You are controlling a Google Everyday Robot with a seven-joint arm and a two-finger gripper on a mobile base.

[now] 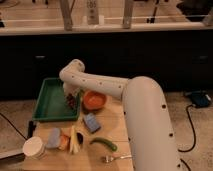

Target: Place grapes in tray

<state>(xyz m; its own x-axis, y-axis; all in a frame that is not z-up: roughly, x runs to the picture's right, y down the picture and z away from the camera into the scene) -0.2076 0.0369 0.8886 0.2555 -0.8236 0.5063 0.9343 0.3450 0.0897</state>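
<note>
tray (47,102): one
grapes (73,101): one cluster
orange bowl (94,100): one
green pepper (104,144): one
fork (115,158): one
white cup (34,147): one
gripper (70,95): one, left of centre

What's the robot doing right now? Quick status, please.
Gripper shut, apparently on the grapes, at right edge of the tray. Orange bowl close alongside; nothing blocking the tray.
</note>
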